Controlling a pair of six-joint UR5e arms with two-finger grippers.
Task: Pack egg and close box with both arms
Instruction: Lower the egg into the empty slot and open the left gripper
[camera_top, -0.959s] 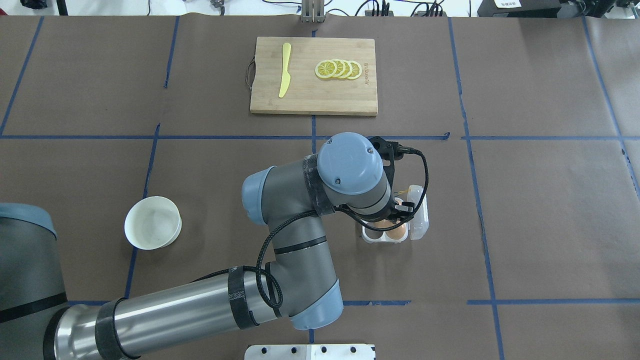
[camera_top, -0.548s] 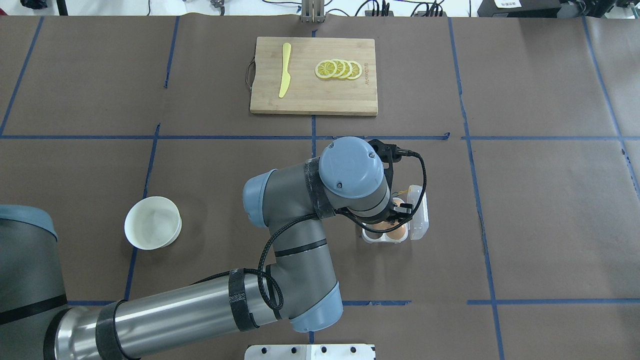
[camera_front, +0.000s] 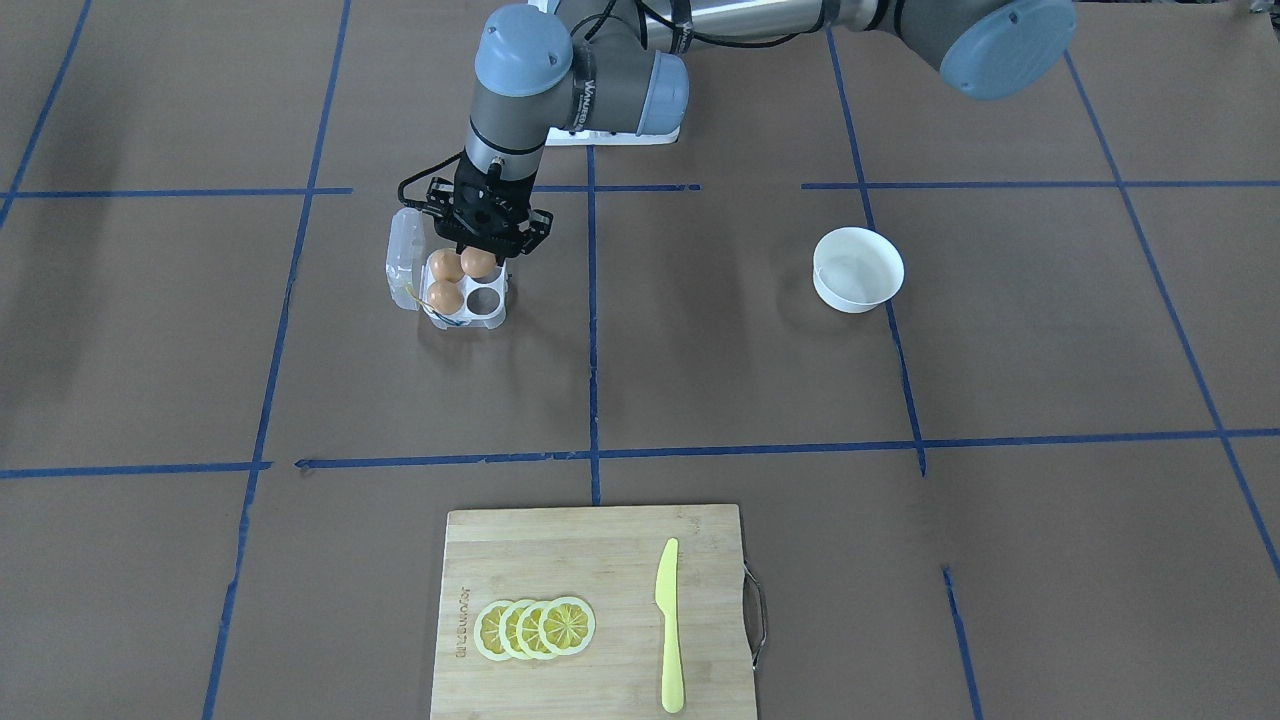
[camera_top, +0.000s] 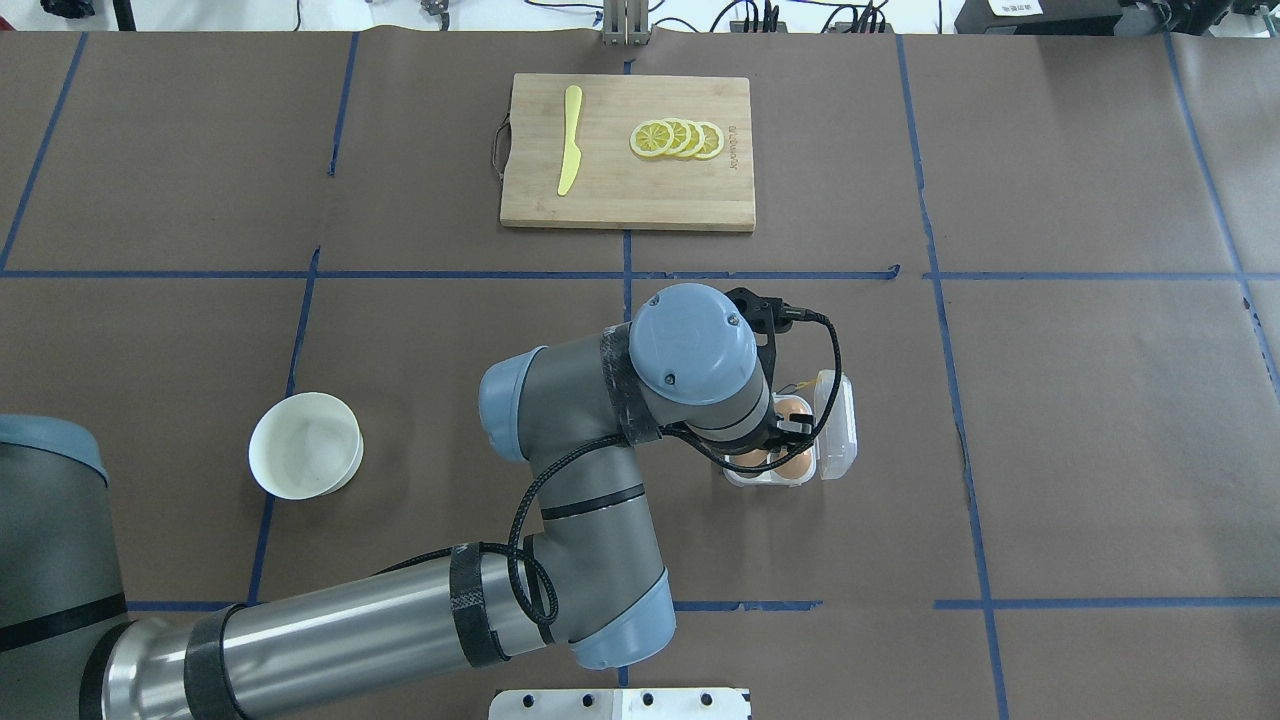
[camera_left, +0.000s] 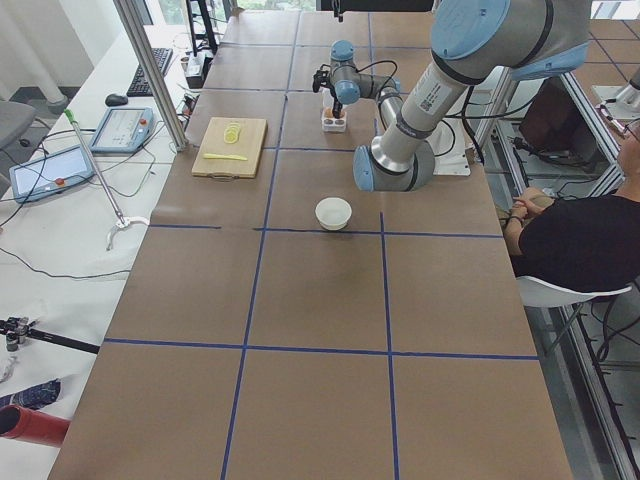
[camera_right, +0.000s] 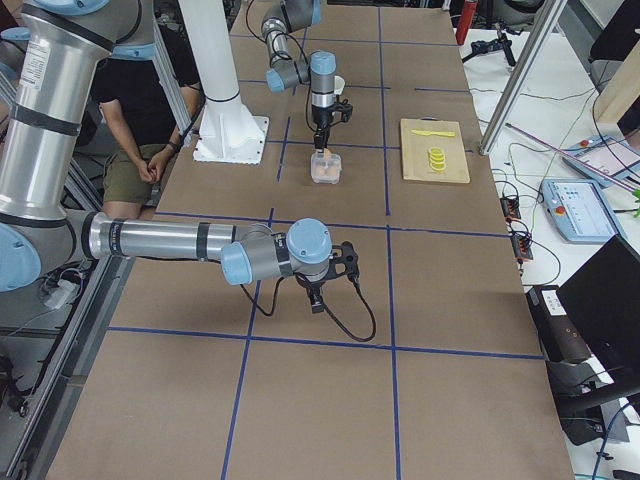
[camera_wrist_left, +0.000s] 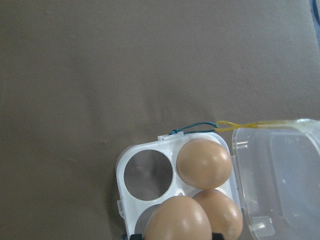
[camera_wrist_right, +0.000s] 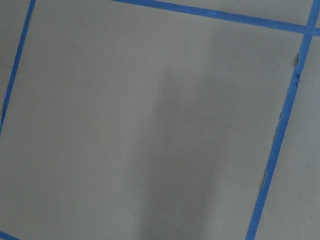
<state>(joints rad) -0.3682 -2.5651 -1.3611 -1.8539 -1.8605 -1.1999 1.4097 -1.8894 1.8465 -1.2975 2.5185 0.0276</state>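
Observation:
The clear egg carton (camera_front: 487, 314) lies right of the table's middle, with its lid (camera_front: 402, 250) open to the side. In the left wrist view two tan eggs (camera_wrist_left: 205, 162) sit in the cups next to the lid (camera_wrist_left: 280, 185), and one cup (camera_wrist_left: 147, 172) is empty. My left gripper (camera_front: 481, 252) is shut on a third egg (camera_wrist_left: 177, 220), held just over the last cup (camera_front: 479, 262). In the overhead view the wrist hides most of the carton (camera_top: 770, 478). My right gripper (camera_right: 316, 303) hangs low over bare table far from the carton; I cannot tell whether it is open or shut.
A white bowl (camera_top: 305, 445) stands to the left of my left arm. A wooden cutting board (camera_top: 625, 195) with a yellow knife (camera_top: 570, 140) and lemon slices (camera_top: 678, 138) lies at the far side. A seated person (camera_right: 140, 150) is beside the white pedestal (camera_right: 225, 120).
My left arm has shifted a little back toward me and lower over the carton, with the egg still in the gripper.

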